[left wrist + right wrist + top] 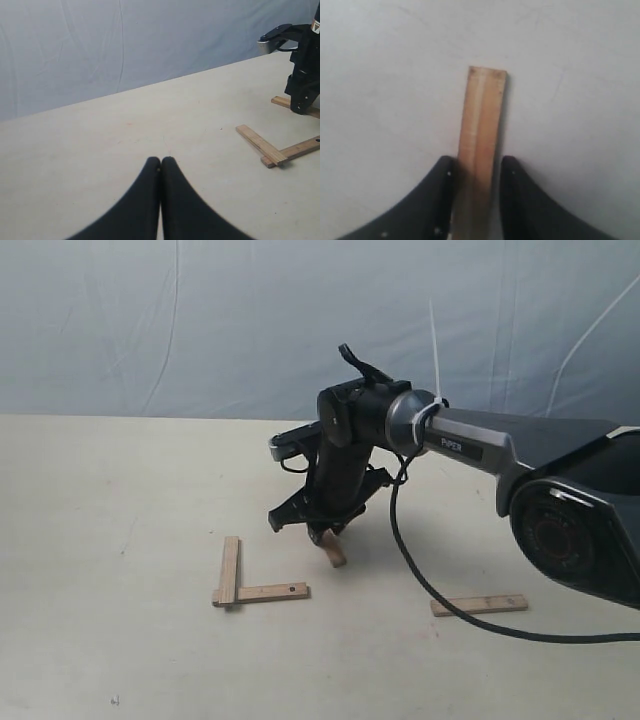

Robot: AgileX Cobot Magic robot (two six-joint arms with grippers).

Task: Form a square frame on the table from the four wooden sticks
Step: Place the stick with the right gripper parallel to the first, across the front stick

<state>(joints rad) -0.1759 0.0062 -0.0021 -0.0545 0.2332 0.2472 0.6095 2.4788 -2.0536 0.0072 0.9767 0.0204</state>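
This looks like a robotics lab test bench, not a home or a shop. A plain, pale, faintly speckled surface [120, 660] fills the lower frame. A creased blue-grey fabric backdrop [200, 320] hangs across the whole upper part. At the right, a black-and-grey robot arm [480, 445] marked PiPER trails a loose black cable [600, 638] over the surface.

Stick [481, 125] in right pincer [477, 167]: pale raw wood, matt, grain shows. Pincer itself: black plastic, smooth, slight sheen. Surface [120, 500] under pincer: cream, matt, faint specks. Backdrop [200, 320] behind pincer: blue-grey cloth, creased.
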